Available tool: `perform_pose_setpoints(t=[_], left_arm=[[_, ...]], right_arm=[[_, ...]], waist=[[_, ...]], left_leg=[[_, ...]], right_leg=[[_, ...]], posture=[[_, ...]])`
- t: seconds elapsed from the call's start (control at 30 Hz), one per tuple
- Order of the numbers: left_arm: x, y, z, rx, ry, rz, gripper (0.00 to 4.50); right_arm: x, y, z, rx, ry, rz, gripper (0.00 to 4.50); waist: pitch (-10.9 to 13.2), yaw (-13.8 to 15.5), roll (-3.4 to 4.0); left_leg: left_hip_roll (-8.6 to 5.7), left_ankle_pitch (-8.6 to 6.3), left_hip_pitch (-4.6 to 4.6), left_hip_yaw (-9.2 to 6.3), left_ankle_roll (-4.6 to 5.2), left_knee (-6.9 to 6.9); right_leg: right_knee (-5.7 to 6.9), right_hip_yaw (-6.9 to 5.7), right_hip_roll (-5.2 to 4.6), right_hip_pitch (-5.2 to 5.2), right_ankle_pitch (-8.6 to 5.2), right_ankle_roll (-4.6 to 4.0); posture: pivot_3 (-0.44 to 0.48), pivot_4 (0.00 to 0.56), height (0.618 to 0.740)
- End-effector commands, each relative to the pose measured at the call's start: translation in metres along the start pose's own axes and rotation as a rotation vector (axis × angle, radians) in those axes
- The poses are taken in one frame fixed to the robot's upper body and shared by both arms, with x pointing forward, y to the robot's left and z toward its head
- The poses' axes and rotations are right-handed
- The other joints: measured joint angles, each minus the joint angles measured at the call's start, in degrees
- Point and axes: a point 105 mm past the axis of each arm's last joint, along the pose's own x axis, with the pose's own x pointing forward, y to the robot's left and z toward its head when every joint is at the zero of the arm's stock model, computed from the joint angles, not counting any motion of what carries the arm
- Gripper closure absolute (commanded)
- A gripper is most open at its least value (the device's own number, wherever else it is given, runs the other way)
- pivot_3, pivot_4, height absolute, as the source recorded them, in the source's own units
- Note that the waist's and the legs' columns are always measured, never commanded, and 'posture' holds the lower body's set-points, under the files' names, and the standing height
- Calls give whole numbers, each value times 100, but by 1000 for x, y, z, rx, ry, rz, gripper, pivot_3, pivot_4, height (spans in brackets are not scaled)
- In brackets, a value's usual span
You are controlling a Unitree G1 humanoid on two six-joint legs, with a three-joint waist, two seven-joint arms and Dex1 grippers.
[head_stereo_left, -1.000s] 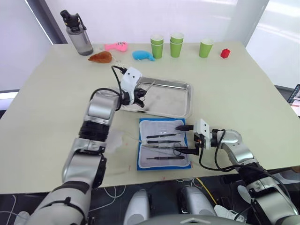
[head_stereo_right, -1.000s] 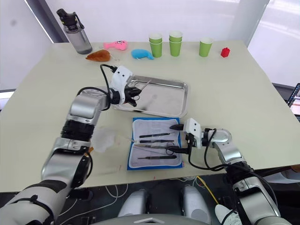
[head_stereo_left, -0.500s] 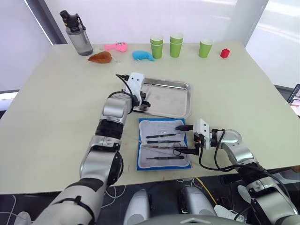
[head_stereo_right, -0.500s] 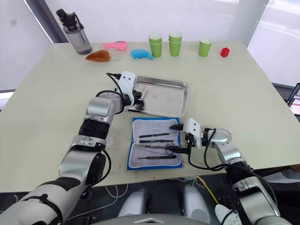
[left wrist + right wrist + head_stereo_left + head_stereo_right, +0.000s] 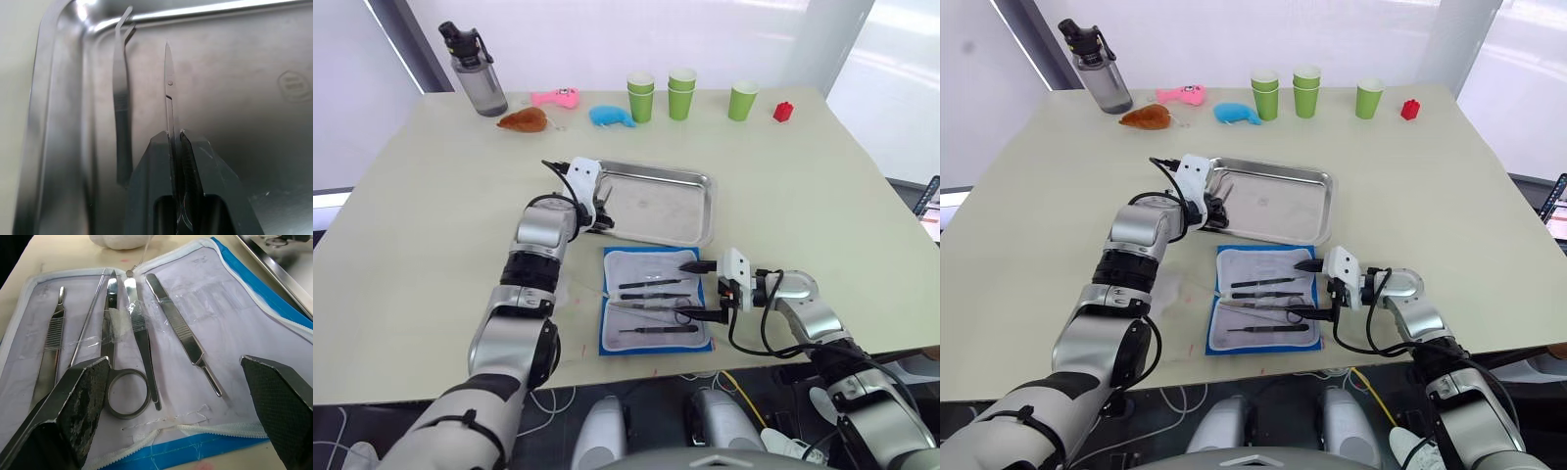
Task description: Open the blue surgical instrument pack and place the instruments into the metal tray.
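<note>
Scissors [image 5: 169, 93] are pinched tight in the left gripper [image 5: 175, 142] over the metal tray [image 5: 690, 227], beside bent tweezers [image 5: 121, 107]. Right gripper [image 5: 176, 396] fingers spread wide above the open blue pack [image 5: 654, 299].

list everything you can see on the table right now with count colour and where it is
water bottle: 1, grey with black cap, far left corner of table
toy chicken leg: 1, brown, far edge beside the bottle
fish toy: 1, pink, far edge
whale toy: 1, blue, far edge
paper cups: green, three spots at far edge, two look stacked
block: 1, red, far right
metal tray: 1, silver, table centre
tweezers: 1, silver, lying in the tray
scissors: 1, silver, held over the tray
instrument pack: 1, blue with white lining, open, near edge
instruments in pack: about 5, silver
left gripper: jaws shut on scissors
right gripper: jaws open over the pack
</note>
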Motion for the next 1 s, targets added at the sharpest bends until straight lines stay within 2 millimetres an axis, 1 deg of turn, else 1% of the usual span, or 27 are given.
perform_pose_setpoints(t=[0.03,0.27,0.33,0.47,0.6,0.87,0.9,1.0], left_arm=[[-6,7,8,-5,-31,15,4443],[-7,12,4,12,-16,37,4443],[-8,14,5,21,-18,46,3662],[-9,14,7,23,-22,50,2748],[-12,11,15,38,-41,41,2748],[-25,-6,43,65,-131,-31,2748],[-27,-9,47,69,-150,-48,2748],[-41,-26,62,91,-245,-208,2748]], right_arm=[[-5,21,-64,163,218,-4,0],[-4,21,-64,165,213,-3,0],[-3,20,-64,165,212,-3,0],[-3,21,-64,166,212,-2,0],[-4,21,-64,167,213,-3,0],[-3,22,-64,168,211,-5,0],[-2,22,-64,167,211,-5,0],[-2,22,-64,167,209,-7,0]], waist=[[0,0,0],[0,-1,0],[0,-1,0],[0,0,0],[0,0,0],[0,-1,0],[0,-1,0],[0,0,-1]], left_leg=[[0,0,0,0,0,0],[0,0,1,-1,-1,0],[0,0,1,-1,-1,0],[0,1,1,-2,-1,0],[0,1,1,-2,-1,0],[0,1,3,-2,-2,-2],[0,1,1,-2,-2,-2],[0,1,1,-1,-3,-2]], right_leg=[[0,0,0,0,0,0],[1,-2,0,1,0,-1],[1,-2,0,1,0,-1],[1,-4,0,1,1,-3],[1,-4,0,1,2,-3],[1,-3,0,1,2,-3],[0,-4,1,0,2,-3],[0,-4,1,1,2,-3]], posture=[[0,150,734],[0,150,734],[0,150,734],[0,150,734],[0,150,734],[0,150,734],[0,150,734],[0,150,734]])
